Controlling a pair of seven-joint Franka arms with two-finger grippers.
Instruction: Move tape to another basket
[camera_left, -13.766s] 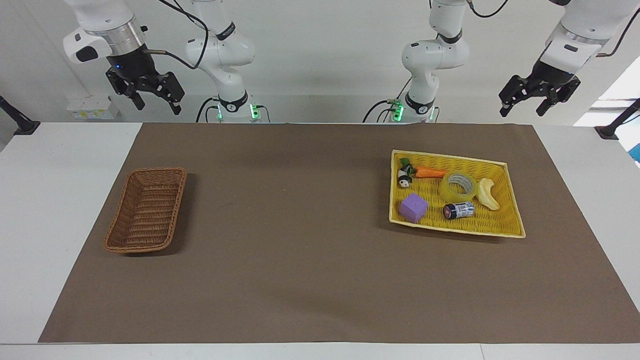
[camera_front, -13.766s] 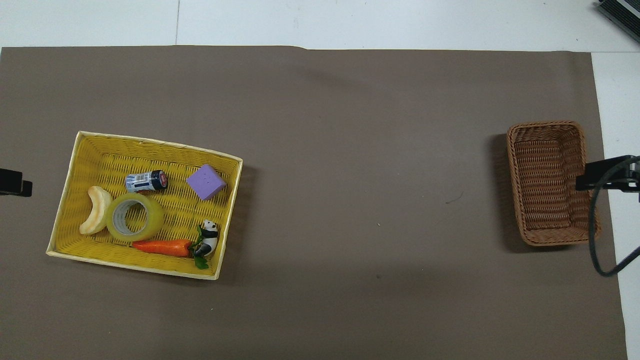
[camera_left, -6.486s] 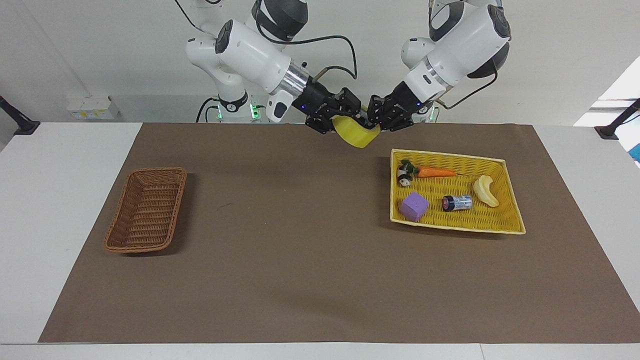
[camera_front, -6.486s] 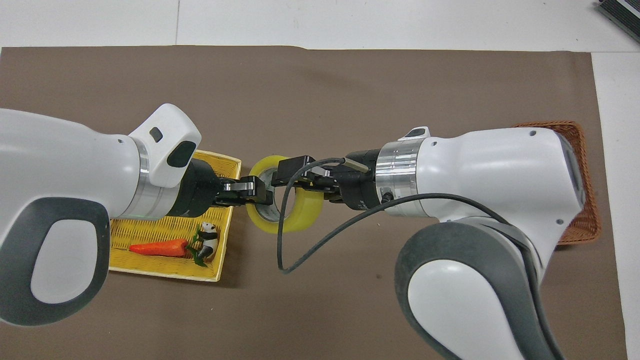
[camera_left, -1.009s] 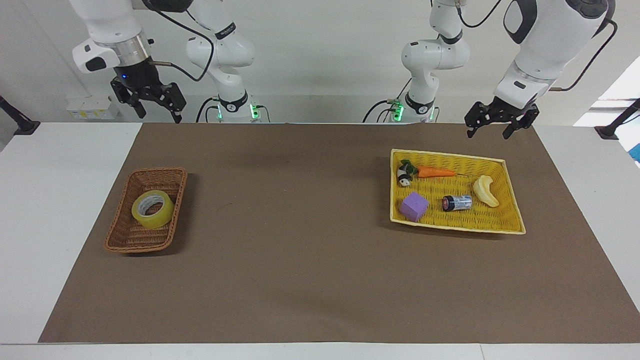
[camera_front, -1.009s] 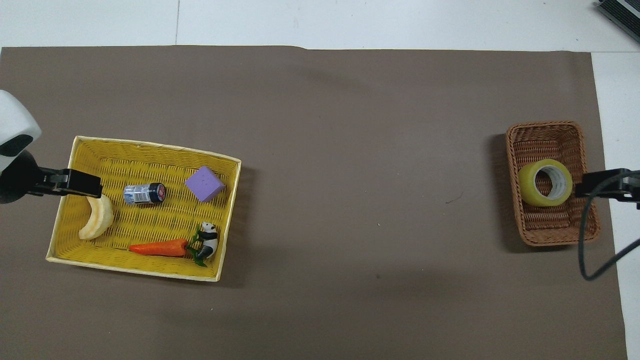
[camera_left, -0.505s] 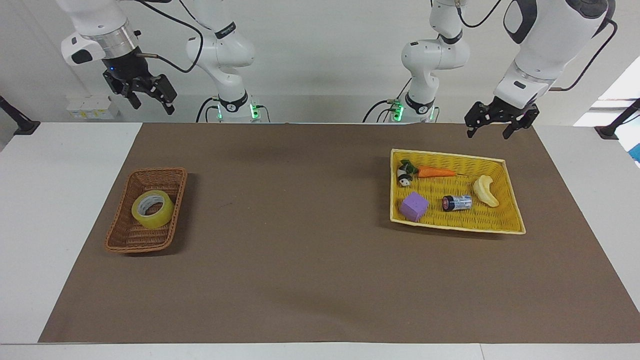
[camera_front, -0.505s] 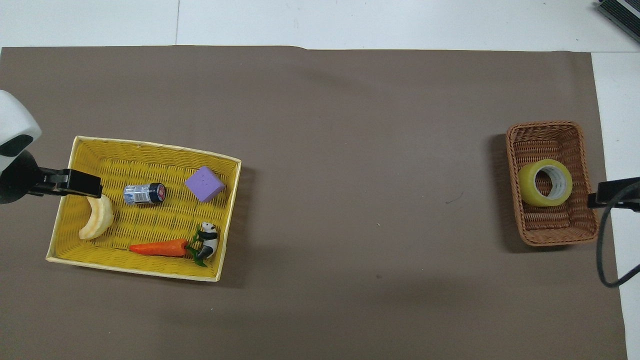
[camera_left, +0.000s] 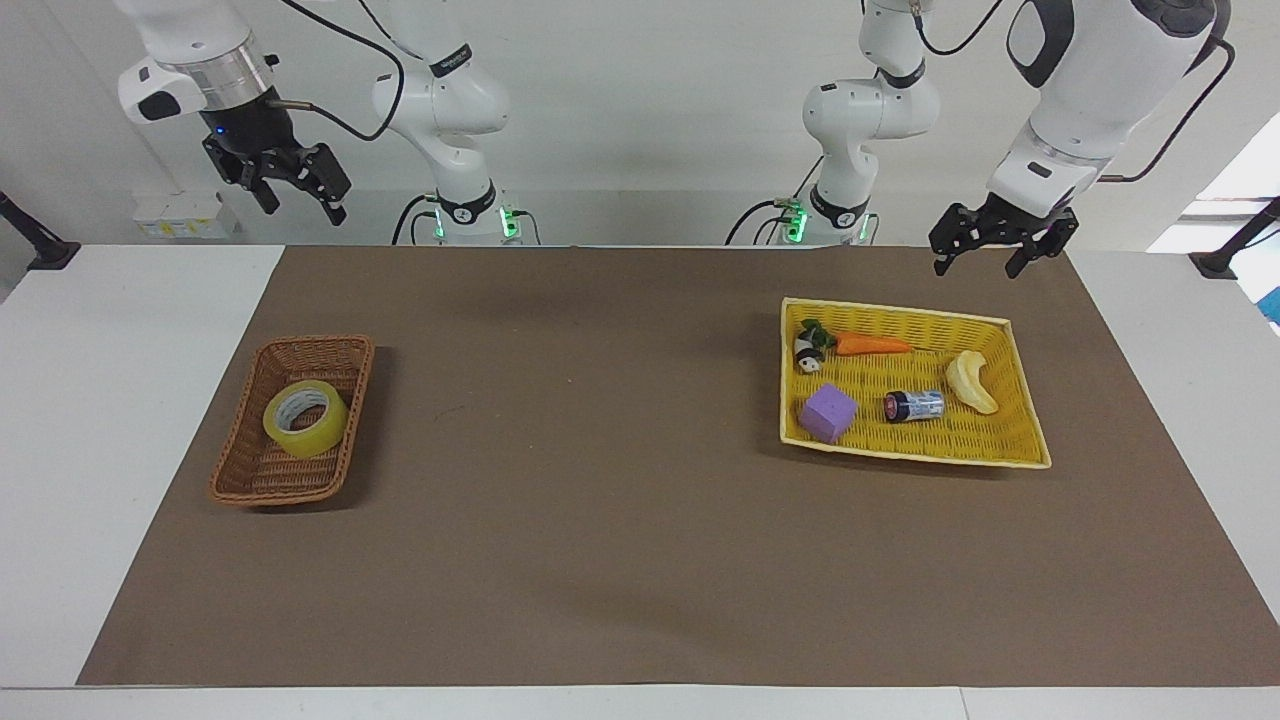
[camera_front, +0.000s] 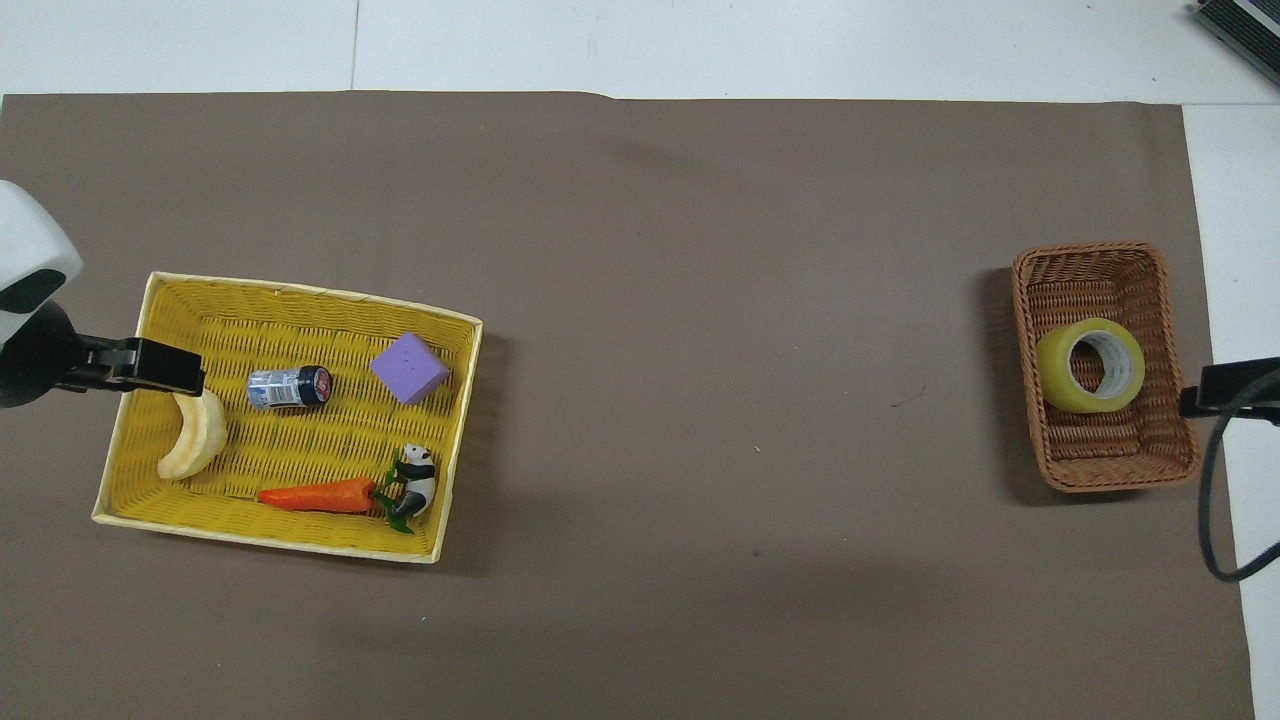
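The yellow tape roll (camera_left: 305, 419) lies in the brown wicker basket (camera_left: 262, 487) toward the right arm's end of the table; it also shows in the overhead view (camera_front: 1090, 366), in the basket (camera_front: 1090, 260). My right gripper (camera_left: 303, 202) is open and empty, raised high above the table's edge beside the basket. My left gripper (camera_left: 982, 257) is open and empty, raised over the mat just above the yellow tray's (camera_left: 1030, 440) edge.
The yellow woven tray (camera_front: 300, 535) holds a carrot (camera_left: 872, 346), a panda figure (camera_left: 808, 352), a purple cube (camera_left: 828, 413), a small can (camera_left: 915, 405) and a pale banana-shaped piece (camera_left: 971, 383). A brown mat (camera_left: 620, 480) covers the table.
My right gripper has come down slightly and drawn back from over the basket toward the table's edge. The tape has moved from the yellow tray into the basket. The left arm has moved lower and in toward the tray.
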